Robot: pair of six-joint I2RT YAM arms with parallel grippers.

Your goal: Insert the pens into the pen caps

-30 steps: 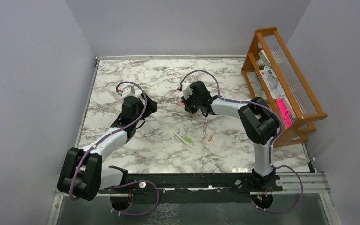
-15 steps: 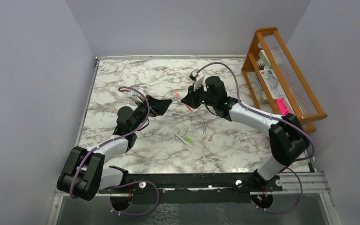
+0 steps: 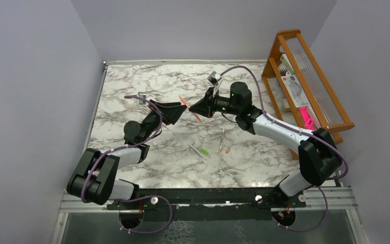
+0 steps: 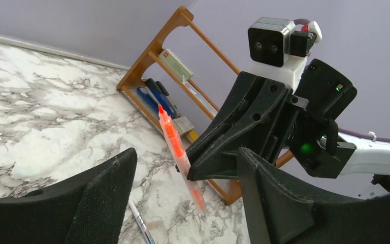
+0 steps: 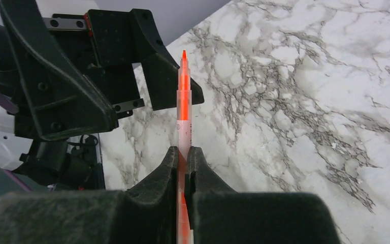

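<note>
My right gripper [image 3: 191, 109] is shut on the orange-red pen [image 3: 183, 100] and holds it in the air above the table, tip pointing up and to the left. In the right wrist view the pen [image 5: 184, 101] sticks out past the shut gripper [image 5: 184, 152]. My left gripper [image 3: 179, 114] is open and empty, facing the pen from the left; in the left wrist view the pen [image 4: 175, 145] stands between its spread fingers [image 4: 106, 193]. A whitish pen [image 3: 196, 149] with a green cap [image 3: 204, 151], another whitish pen [image 3: 222, 136] and tan caps [image 3: 227, 149] lie on the marble table.
A wooden rack [image 3: 304, 86] holding packaged items stands along the table's right edge, and also shows in the left wrist view [image 4: 183, 76]. Grey walls close in the left, back and right sides. The loose pens and caps lie below the raised grippers.
My right gripper lifted the orange-red pen off the table and turned it toward the left arm. My left gripper rose and swung right, open, until it faces the pen.
</note>
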